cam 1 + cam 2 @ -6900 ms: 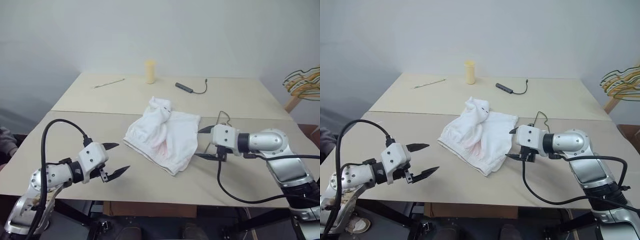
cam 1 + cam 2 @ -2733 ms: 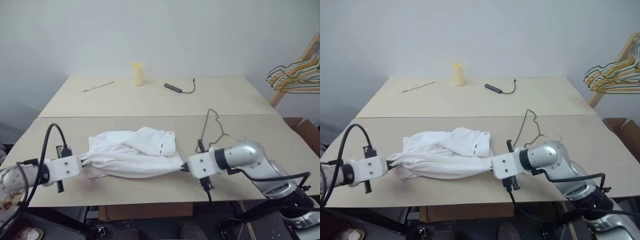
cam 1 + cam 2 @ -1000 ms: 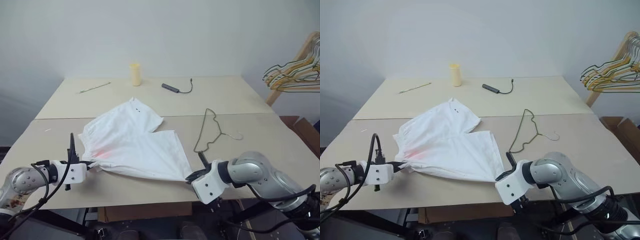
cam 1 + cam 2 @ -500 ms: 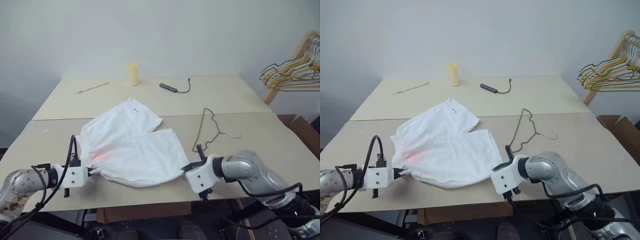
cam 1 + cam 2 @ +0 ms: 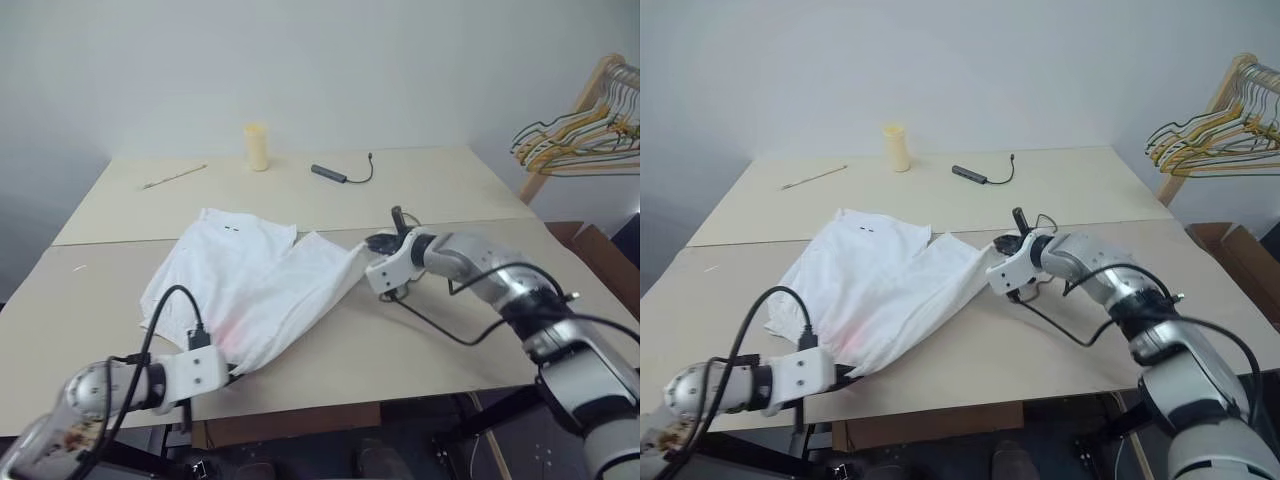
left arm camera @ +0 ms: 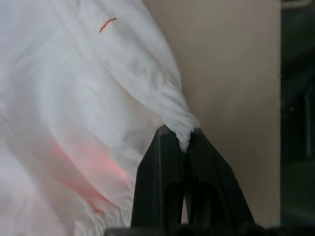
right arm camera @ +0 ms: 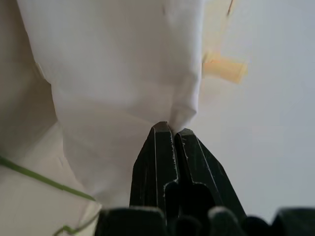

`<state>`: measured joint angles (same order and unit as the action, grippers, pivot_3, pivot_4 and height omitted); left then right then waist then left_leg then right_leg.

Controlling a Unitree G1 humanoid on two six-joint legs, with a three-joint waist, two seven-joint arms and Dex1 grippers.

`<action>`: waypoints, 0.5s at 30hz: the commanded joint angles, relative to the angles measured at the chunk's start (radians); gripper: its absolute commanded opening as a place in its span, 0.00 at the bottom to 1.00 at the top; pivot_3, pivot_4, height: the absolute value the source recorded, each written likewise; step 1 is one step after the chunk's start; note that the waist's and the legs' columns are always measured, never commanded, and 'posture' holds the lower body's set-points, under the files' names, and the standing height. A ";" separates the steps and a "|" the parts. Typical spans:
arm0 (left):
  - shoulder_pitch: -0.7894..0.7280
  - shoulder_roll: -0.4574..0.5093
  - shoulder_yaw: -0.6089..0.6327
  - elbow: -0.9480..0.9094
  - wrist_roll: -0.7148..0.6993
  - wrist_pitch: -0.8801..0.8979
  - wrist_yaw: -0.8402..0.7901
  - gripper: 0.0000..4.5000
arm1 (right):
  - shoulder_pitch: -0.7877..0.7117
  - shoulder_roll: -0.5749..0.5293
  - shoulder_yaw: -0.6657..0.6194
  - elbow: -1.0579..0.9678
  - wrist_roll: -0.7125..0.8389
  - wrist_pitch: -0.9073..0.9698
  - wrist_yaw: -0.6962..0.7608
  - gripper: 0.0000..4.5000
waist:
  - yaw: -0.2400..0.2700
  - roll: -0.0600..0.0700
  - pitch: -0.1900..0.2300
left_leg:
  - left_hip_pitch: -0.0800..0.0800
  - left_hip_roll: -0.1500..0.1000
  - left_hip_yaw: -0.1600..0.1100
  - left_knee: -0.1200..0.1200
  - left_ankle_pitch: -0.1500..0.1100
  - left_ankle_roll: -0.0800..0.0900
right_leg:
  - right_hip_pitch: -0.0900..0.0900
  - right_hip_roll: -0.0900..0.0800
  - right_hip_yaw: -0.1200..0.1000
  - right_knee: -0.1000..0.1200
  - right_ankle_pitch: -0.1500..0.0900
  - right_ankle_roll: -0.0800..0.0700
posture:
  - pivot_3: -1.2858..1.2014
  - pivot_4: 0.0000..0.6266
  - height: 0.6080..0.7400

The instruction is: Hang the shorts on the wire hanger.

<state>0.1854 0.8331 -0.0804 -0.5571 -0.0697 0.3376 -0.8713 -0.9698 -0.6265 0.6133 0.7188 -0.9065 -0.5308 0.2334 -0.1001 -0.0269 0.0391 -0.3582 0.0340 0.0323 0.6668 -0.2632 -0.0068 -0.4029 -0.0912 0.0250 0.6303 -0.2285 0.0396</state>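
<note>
Shorts (image 5: 245,290) are lying spread across the near half of the tabletop (image 5: 420,180), and we are seeing them as thin white fabric with a pink-red blush low in the middle and two tiny dark marks near the far edge. Their near corner is running under the left end effector (image 6: 183,135), so that bit of the waistband is hidden from the head views; in the left wrist view it is showing as a twisted knot pinched between the closed black fingers (image 6: 157,177). We are hardly making out the wire hanger (image 7: 44,182): a thin green wire is crossing the tabletop in the right wrist view, mostly covered by cloth. The right end effector (image 5: 1002,255) is clamping the far right corner of the shorts, fingers pressed together on the hem. The right arm is reaching out over the tabletop's middle, while the left arm is sitting low by the near edge.
</note>
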 commanded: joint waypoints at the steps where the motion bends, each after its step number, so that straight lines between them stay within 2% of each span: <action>1: -0.126 -0.096 -0.119 -0.057 0.037 0.159 0.075 0.00 | -0.128 0.037 0.057 0.199 -0.103 -0.021 -0.207 0.01 | -0.003 0.000 0.000 | 0.001 -0.001 0.000 0.000 0.000 0.000 | 0.001 0.000 0.001 0.000 0.000 0.000 | 0.49 0.00 1.00; 5: -0.300 -0.264 -0.283 -0.001 0.127 0.261 0.173 0.00 | -0.220 0.091 0.118 0.378 -0.162 -0.019 -0.399 0.01 | -0.020 0.000 0.000 | 0.001 -0.001 -0.001 0.000 0.000 0.000 | 0.001 0.000 0.003 0.000 0.001 0.000 | 0.49 0.00 1.00; 8: -0.361 -0.339 -0.333 0.042 0.171 0.288 0.226 0.00 | -0.239 0.110 0.143 0.445 -0.163 -0.048 -0.428 0.01 | -0.033 -0.001 -0.001 | 0.001 -0.002 -0.002 0.000 0.000 0.000 | 0.001 0.000 0.004 -0.001 0.002 0.002 | 0.49 0.00 1.00; 9: -0.372 -0.351 -0.343 0.058 0.182 0.284 0.235 0.00 | -0.239 0.110 0.148 0.457 -0.160 -0.065 -0.417 0.05 | -0.040 -0.001 -0.001 | 0.001 -0.002 -0.003 0.000 0.000 0.000 | 0.001 0.000 0.005 -0.001 0.002 0.002 | 0.49 0.00 1.00; 12: -0.389 -0.366 -0.350 0.089 0.184 0.274 0.243 0.16 | -0.229 0.109 0.158 0.479 -0.156 -0.063 -0.410 0.22 | -0.057 0.000 -0.001 | 0.003 -0.002 -0.006 -0.002 0.000 0.001 | 0.001 0.000 0.007 0.000 0.002 0.002 | 0.48 0.00 1.00; 15: -0.401 -0.374 -0.348 0.114 0.188 0.242 0.249 0.38 | -0.224 0.102 0.174 0.497 -0.174 -0.023 -0.421 0.46 | -0.075 0.000 -0.001 | 0.004 -0.002 -0.006 -0.002 0.000 0.001 | 0.001 0.000 0.009 0.000 0.002 0.002 | 0.48 0.00 1.00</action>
<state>-0.1898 0.4656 -0.4345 -0.4341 0.1127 0.6078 -0.6361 -1.1776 -0.5101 0.7867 1.2182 -1.0813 -0.5778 -0.1670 -0.1748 -0.0272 0.0384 -0.3539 0.0315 0.0263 0.6651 -0.2634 -0.0059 -0.4018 -0.0912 0.0350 0.6306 -0.2260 0.0423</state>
